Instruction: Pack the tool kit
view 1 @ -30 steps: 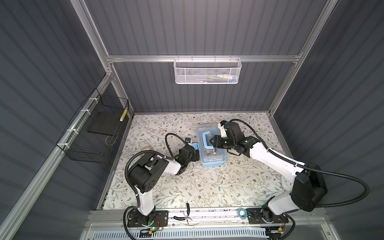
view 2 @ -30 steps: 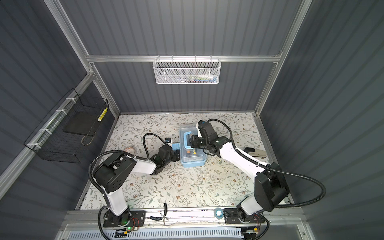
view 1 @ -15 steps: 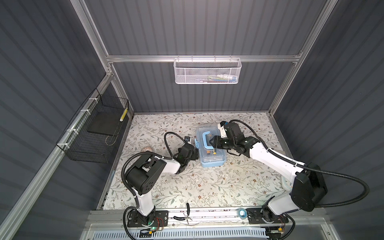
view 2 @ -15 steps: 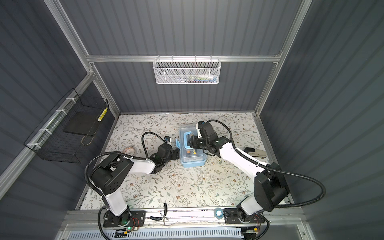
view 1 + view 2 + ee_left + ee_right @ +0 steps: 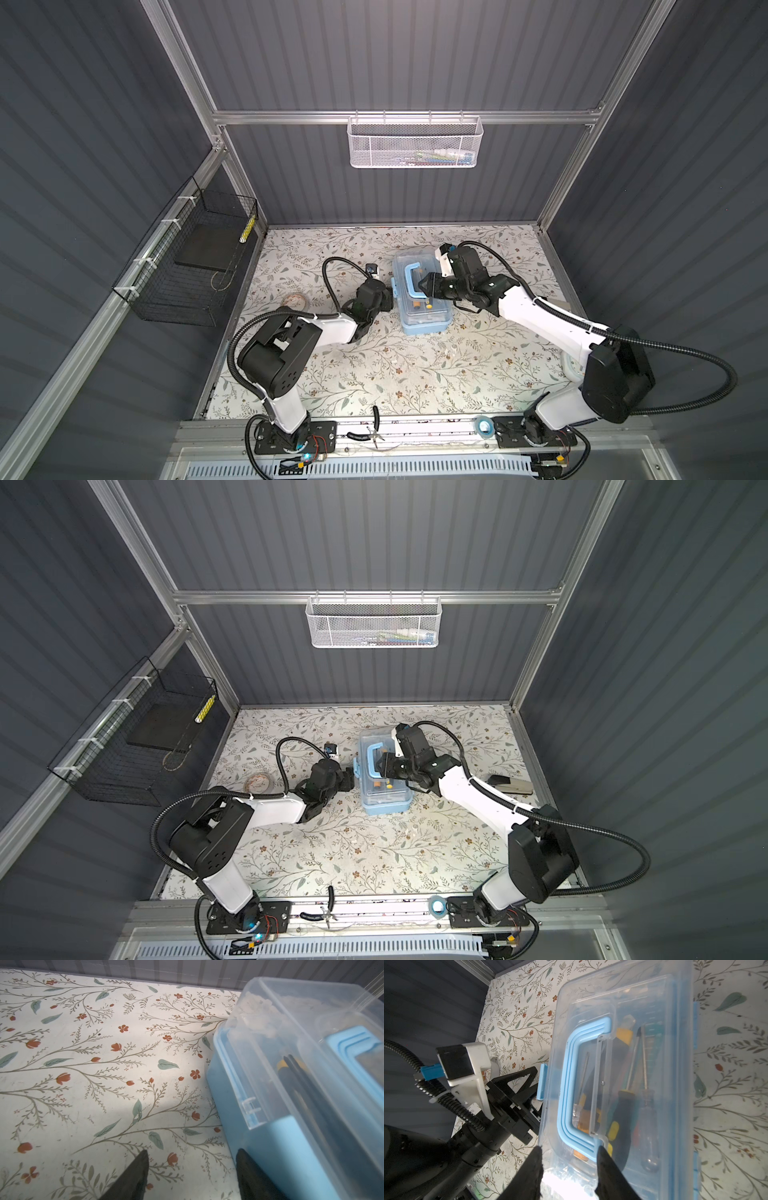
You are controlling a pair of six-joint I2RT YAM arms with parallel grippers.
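Tool kit (image 5: 422,299) lies on the floral table (image 5: 374,374), lid (image 5: 654,1012) down. Right gripper (image 5: 569,1148), spread, is poised at its lid. Left gripper (image 5: 191,1152), spread, stands against the side with its latch (image 5: 542,1081). Steady downward pressure should help the latch snap.

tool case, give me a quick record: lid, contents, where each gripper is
case: light blue, on the flowered table
lid: clear, down
handle: folded flat on the lid
contents: screwdrivers, seen through the lid
left gripper: jaws apart, beside the latch
right gripper: jaws apart, over the handle's end
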